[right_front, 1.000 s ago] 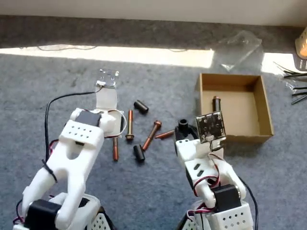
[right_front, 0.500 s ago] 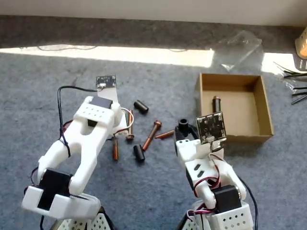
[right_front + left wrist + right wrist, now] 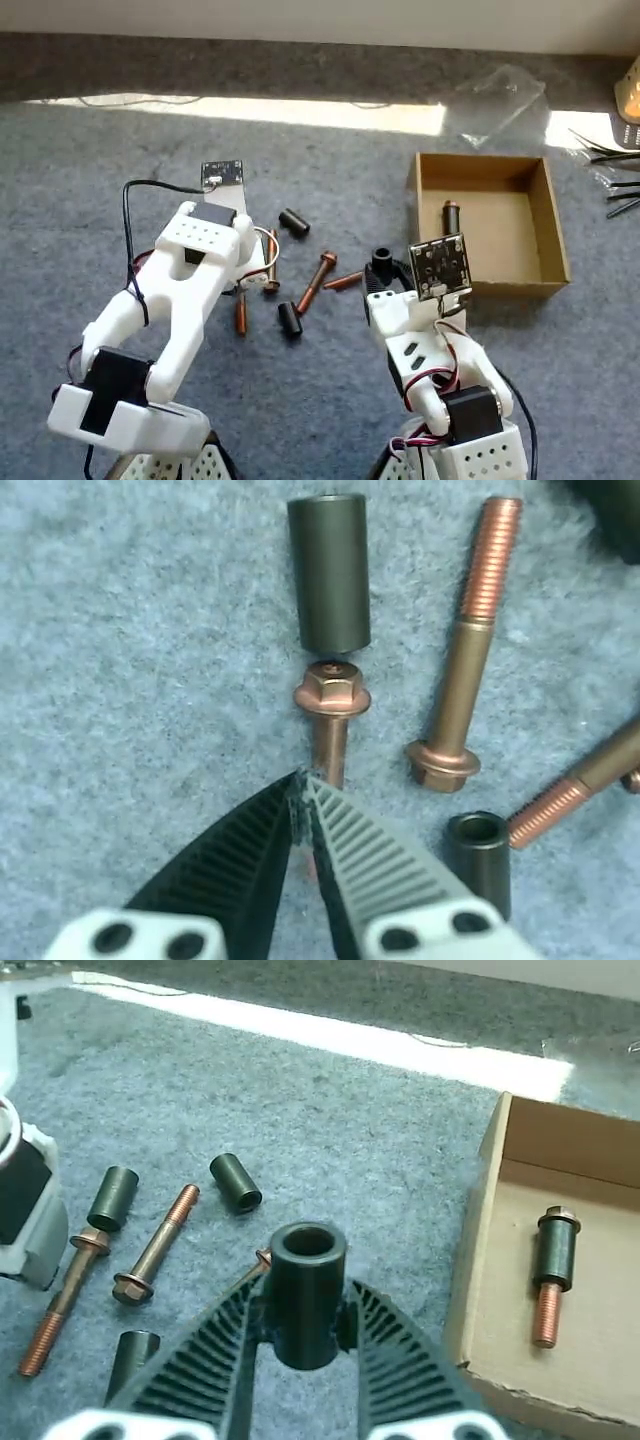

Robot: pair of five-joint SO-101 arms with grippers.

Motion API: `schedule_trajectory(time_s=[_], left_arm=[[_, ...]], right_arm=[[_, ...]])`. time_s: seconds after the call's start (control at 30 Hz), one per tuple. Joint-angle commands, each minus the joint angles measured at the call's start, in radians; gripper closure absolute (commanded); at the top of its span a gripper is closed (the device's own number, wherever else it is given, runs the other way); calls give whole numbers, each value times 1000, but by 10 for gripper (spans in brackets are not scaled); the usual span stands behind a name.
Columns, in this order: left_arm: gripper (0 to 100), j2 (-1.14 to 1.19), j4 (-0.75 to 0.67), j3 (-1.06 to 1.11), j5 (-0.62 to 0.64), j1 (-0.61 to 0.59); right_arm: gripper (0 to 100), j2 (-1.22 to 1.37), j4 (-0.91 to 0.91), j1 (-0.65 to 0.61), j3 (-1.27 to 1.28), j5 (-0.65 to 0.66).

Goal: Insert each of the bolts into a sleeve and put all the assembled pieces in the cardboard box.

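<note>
Just changed: in the last second the left arm point(image 3: 190, 290) swung its wrist forward and dropped over the cluster of bolts, and it has barely twitched for the last half of that. Nothing on the grey carpet point(image 3: 120, 180) has shifted.
Left claw point(image 3: 300, 785): down low and clenched almost to a slit, tips right over the shank of the first bolt point(image 3: 331, 698). I can't confirm a grasp on it.
Right claw point(image 3: 303, 1305): hasn't budged. It is clamped on the held sleeve point(image 3: 306, 1260), upright with the bore facing up, just off the near left corner of the cardboard box point(image 3: 520, 288).
What it means: my read is that this is the pick-up for pairing number two, bolt from the left, sleeve waiting on the right. The left claw looks too closed to take the shank, so it may have to open first.
Bolts: five. Four lie loose mid-carpet: the first bolt, the second bolt point(image 3: 463, 650) just beside it, then the third bolt point(image 3: 315, 282) and the fourth bolt point(image 3: 343, 281) nearer the right claw. The fifth sits in the finished piece point(image 3: 553, 1260).
Sleeves: five. There's the head-end sleeve point(image 3: 330, 572) nearly touching the first bolt's head, the far sleeve point(image 3: 293, 222), the near sleeve point(image 3: 289, 320), the held sleeve, and the one on the finished piece.
Box: toward the carpet's right edge, with the finished piece lying inside by its left wall. Four pairings to go.
</note>
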Motion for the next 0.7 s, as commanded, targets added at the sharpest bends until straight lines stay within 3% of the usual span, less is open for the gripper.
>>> schedule_trajectory(time_s=[0.0, 0.1, 0.67], left_arm=[[900, -5, -11, -48, -15, 15], [848, -2, -28, -44, -18, 13], [846, 4, -158, 12, -23, -48]], right_arm=[[993, -12, -28, 10, -8, -11], [993, -13, -28, 10, -8, -9], [993, -18, -27, 10, -8, -8]])
